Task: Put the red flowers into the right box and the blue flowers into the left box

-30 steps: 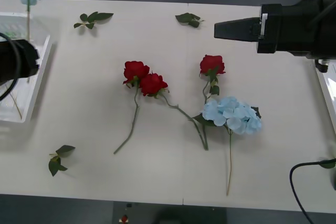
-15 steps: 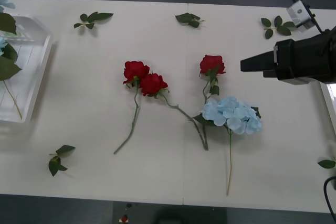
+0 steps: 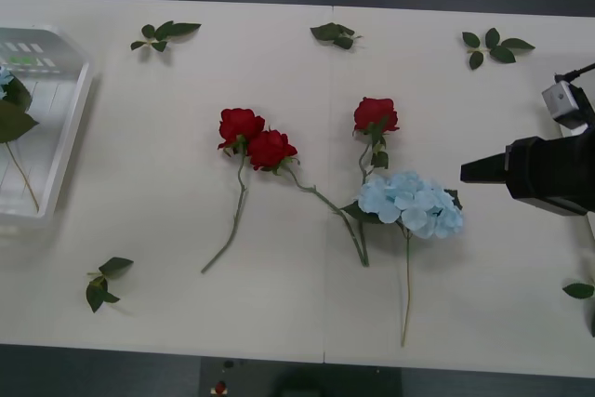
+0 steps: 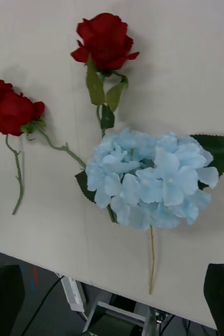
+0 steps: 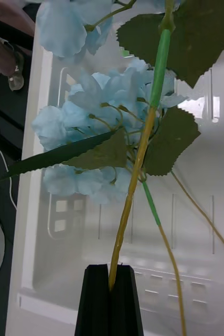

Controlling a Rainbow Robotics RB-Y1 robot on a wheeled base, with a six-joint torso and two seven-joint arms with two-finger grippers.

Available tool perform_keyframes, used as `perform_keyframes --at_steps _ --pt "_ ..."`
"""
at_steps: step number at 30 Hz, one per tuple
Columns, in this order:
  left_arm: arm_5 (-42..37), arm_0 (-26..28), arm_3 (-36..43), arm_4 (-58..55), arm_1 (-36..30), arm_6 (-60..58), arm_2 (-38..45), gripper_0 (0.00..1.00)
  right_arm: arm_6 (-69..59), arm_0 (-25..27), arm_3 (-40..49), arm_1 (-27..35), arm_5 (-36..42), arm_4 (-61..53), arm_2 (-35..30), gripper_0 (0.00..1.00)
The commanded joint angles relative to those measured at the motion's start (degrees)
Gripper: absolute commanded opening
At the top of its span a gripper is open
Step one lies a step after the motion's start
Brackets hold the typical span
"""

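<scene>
Pinching blue flower [image 5: 98, 152] stem, left pincer [image 5: 110, 302], above left box [image 5: 206, 220]

three red flowers [image 3: 270, 148] lying mid-table, two with blooms touching, one blue flower [image 3: 412, 204] flat beside the third rose, more blue flowers [image 5: 98, 113] over the left box [image 3: 58, 151]

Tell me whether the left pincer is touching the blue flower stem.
Touching. The left wrist view shows the left pincer shut on the blue flower stem, clamped between its black fingers.
</scene>
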State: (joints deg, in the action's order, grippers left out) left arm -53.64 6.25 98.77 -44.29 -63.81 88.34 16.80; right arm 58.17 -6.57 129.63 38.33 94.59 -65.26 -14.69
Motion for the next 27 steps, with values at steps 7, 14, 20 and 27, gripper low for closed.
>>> perform_keyframes --at_steps 7,14,20,27 --pt "6.7 -3.9 -4.4 6.1 -2.7 2.5 -4.9 0.23 -3.4 3.1 1.9 1.8 0.2 10.9 6.4 1.0" --pt "6.9 -3.8 -4.7 6.8 -2.7 2.5 -5.1 0.5 -3.9 3.2 1.9 3.9 -0.8 18.9 15.1 1.0" --pt "7.5 -3.8 -4.6 3.0 -2.7 2.4 -4.7 0.68 -5.1 3.1 1.3 6.1 -3.6 27.6 23.7 1.0" --pt "5.2 -3.8 -3.8 -11.3 -2.7 2.1 -0.8 0.88 -6.4 2.6 -3.5 6.4 -11.4 32.0 30.2 1.0"
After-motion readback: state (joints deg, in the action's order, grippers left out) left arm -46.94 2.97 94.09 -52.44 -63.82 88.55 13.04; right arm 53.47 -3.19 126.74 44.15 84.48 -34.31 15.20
